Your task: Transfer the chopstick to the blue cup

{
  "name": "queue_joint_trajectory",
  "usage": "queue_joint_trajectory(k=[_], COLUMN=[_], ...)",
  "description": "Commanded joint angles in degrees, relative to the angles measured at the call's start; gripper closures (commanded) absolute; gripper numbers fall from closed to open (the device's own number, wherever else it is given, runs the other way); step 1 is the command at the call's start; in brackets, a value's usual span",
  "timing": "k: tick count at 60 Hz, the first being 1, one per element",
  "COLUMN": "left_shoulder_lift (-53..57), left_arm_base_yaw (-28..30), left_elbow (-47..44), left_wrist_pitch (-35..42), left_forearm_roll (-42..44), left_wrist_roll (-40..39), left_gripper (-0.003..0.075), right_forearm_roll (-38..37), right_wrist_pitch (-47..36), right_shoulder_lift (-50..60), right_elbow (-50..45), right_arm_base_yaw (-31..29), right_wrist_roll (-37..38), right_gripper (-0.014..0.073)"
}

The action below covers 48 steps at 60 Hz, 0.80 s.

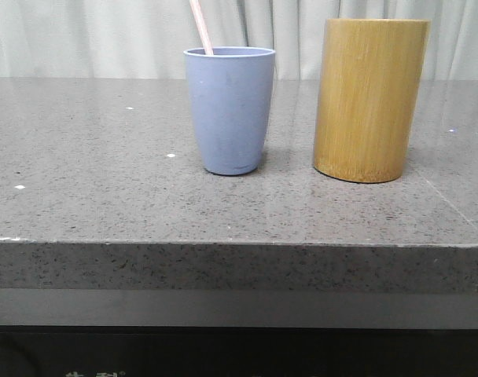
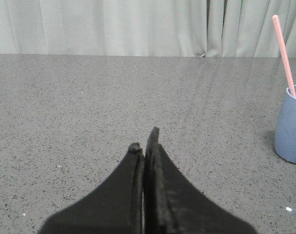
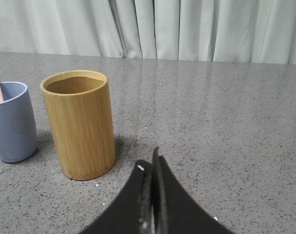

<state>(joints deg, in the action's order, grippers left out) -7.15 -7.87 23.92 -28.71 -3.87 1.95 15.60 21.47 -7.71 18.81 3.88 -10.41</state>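
The blue cup (image 1: 229, 110) stands upright near the table's middle; one pinkish chopstick (image 1: 200, 26), perhaps a pair, leans inside it.

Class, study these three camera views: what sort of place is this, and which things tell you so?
Probably a staged robot test bench, not a kitchen: a bare speckled grey stone counter, a pale curtain as backdrop, and only the blue cup and bamboo cylinder set out.

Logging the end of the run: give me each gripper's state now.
Left gripper: jaws closed, holding nothing.
Right gripper: jaws closed, holding nothing.
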Motion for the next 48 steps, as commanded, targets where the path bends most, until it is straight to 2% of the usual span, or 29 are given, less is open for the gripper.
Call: queue_joint_trajectory(k=[1,48], left_shoulder_lift=[-0.71,-0.44], left_arm_base_yaw=[-0.05,-0.05], left_elbow=[1.59,1.02], left_wrist_pitch=[4.73,5.89], left_forearm_roll=[-0.49,-0.49], left_wrist_roll=[-0.57,-0.57], left_gripper=[0.0739,0.0739], right_forearm_roll=[-0.01,-0.01], right_wrist_pitch=[-5.03,-5.03], right_shoulder_lift=[-0.51,-0.51], right_elbow=[1.38,1.38], right_arm_base_yaw=[-0.28,-0.28], right_wrist_roll=[-0.37,-0.37], right_gripper=[0.0654,0.0654])
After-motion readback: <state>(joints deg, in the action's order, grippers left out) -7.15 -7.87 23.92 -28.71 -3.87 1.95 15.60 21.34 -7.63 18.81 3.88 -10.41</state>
